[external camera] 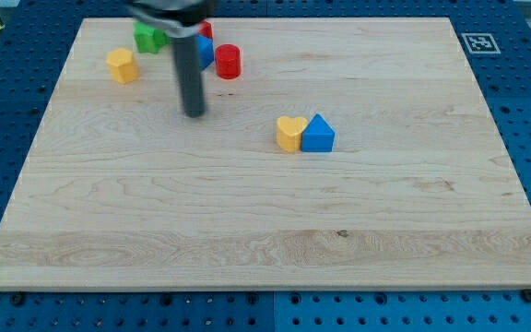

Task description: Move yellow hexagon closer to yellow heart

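Observation:
The yellow hexagon (122, 65) sits near the board's top left. The yellow heart (289, 133) lies near the middle of the board, touching a blue triangular block (318, 134) on its right. My tip (194, 112) is on the board between them, to the right of and below the hexagon and apart from it, and to the left of and above the heart. The rod rises blurred toward the view's top.
A green block (148, 38), a blue block (205, 50), a red cylinder (228, 61) and a red block (205, 29) partly hidden behind the rod cluster at the top. A marker tag (477, 41) sits at the top right, off the wooden board (265, 231).

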{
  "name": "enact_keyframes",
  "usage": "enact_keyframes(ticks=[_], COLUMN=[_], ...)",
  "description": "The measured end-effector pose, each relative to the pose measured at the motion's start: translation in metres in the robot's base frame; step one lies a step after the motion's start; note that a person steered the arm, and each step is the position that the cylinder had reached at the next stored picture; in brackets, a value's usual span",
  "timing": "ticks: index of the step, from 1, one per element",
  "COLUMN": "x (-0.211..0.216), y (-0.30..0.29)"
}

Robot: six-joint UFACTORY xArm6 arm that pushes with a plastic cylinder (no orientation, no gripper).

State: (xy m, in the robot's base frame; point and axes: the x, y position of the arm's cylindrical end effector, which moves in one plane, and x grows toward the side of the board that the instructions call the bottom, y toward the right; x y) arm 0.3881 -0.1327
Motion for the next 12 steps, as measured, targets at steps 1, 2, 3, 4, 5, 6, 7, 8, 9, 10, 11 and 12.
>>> enact_keyframes(ticks=[1,2,3,4,5,6,7,8,9,10,11,12], x=[-0.024,-0.071,-0.111,-0.108,-0.058,-0.031,-0.046,-0.089,-0.101,-0.085,-0.042,-0.013], y=[-0.089,-0.147,-0.152,-0.096,-0.006,0.041,0.034,0.010,-0.054,-0.125,-0.101,-0.016])
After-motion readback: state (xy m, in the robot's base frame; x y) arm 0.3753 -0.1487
